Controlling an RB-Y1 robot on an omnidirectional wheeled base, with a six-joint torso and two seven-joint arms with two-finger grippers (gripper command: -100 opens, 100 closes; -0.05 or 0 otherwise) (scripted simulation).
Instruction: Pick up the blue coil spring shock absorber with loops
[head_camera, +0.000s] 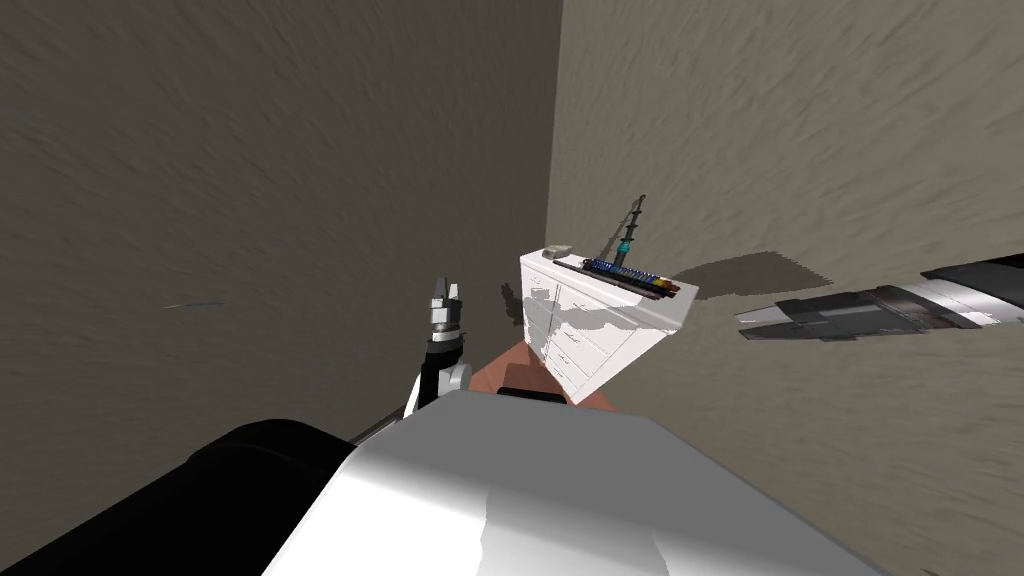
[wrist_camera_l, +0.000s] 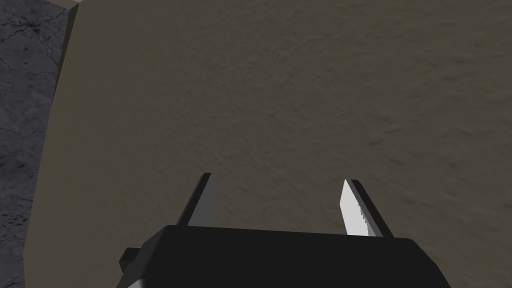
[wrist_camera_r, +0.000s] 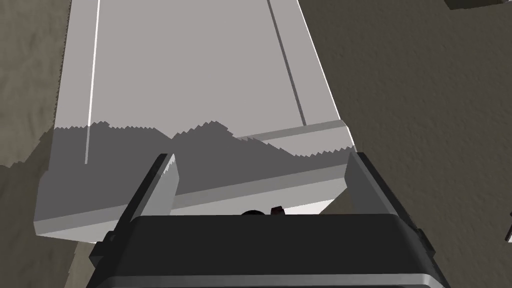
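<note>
Your right gripper (head_camera: 742, 321), spread and empty, was the nearer one: the blue shock absorber (head_camera: 625, 272) lay beyond its tips, roughly end-on, along the white drawer cabinet's (head_camera: 590, 335) top.

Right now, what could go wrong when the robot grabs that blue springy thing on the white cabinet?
The blue spring is long and thin, so the open right claw might pinch one end and let it tip. A dark upright tool stands close by it and could get knocked. The spring lies near an edge of the white cabinet, so a nudge might roll it off.
</note>
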